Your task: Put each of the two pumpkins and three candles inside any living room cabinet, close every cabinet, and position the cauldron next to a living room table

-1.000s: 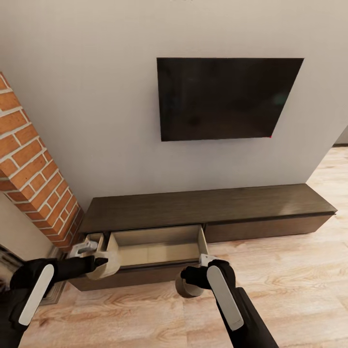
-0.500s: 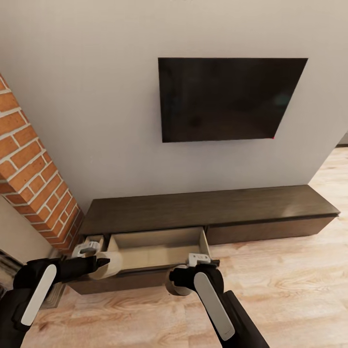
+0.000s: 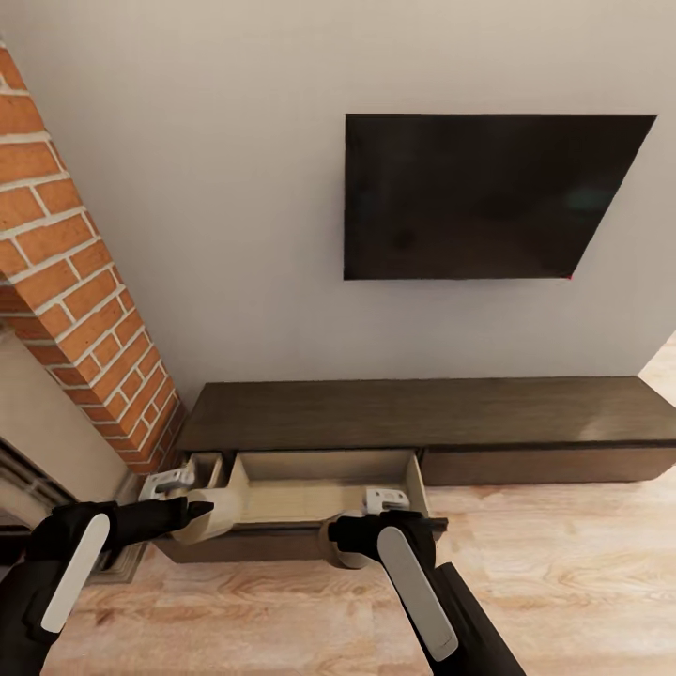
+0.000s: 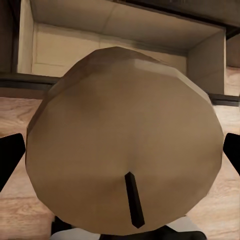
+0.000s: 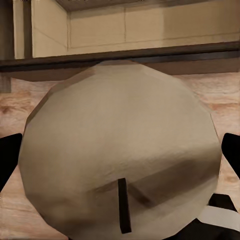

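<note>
Candles are what both hands carry: the left hand (image 3: 192, 512) is clamped on one candle (image 3: 208, 518), a squat beige cylinder hanging over the front left corner of the open drawer (image 3: 324, 488), and the right hand (image 3: 361, 535) grips a second candle (image 3: 336, 546) just before the drawer's front edge, nearer its right end. From where I stand the two arms reach forward side by side, black with white panels, and both candles sit low against the dark front of the cabinet (image 3: 422, 413).

Up close in the left wrist view, the left candle (image 4: 122, 145) shows its round top with a short dark wick, black fingertips (image 4: 10, 157) pressing at either side of it; behind it lies the drawer's pale wooden interior (image 4: 115, 40). The right wrist view gives much the same: the greyer candle (image 5: 120, 150) with its wick, fingertips (image 5: 9, 152) at its flanks, the drawer's dark front rail (image 5: 150, 55) just beyond and the pale inside above that.

The cabinet runs long and low along the white wall (image 3: 235, 188), its left end meeting the brick chimney breast (image 3: 75, 272). A dark television (image 3: 488, 197) hangs on the wall above it (blank, a tiny red light at its lower right corner). Only the one drawer stands pulled out; the fronts to its right are flush. The floor (image 3: 563, 582) is pale wood planking.
</note>
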You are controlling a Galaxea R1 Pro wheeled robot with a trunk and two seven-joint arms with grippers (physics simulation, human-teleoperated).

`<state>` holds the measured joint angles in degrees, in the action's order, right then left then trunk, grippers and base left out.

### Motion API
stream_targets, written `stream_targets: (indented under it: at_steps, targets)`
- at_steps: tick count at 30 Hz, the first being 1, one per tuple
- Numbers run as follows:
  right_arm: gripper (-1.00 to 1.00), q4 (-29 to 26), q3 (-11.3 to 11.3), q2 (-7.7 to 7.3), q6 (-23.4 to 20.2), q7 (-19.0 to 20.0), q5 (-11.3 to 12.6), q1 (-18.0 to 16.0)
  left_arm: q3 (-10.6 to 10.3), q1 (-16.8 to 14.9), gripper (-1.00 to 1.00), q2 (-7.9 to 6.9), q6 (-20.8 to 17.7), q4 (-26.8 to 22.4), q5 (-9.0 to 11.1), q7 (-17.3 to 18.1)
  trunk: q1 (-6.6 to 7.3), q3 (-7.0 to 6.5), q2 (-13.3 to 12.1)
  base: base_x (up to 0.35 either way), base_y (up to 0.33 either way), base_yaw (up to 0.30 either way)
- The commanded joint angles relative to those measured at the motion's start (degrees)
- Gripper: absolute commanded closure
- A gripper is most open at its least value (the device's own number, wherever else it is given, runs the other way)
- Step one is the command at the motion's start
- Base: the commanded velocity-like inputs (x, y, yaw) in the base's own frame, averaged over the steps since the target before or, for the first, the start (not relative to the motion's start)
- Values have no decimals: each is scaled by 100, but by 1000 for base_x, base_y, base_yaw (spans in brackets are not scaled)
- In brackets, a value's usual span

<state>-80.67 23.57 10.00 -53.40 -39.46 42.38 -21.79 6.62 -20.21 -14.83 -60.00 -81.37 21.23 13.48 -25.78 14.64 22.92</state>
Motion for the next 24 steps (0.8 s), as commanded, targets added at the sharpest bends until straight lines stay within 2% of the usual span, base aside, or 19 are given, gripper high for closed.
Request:
stream_targets:
  at_steps: [1,13,24]
  targets:
    - [100,0,-1,0,0,-5,-10,0,-2,-3,100,1,0,2,13,-12,0,0,0,206,0,117]
    - [100,-1,16,0,-2,0,-9,7,0,0,100,-2,0,-1,13,-12,0,-25,0,170,-10,-61]
    - [100,-1,30,0,-3,0,-7,8,23,0,100,-2,0,6,13,-12,0,-26,0,180,60,-3]
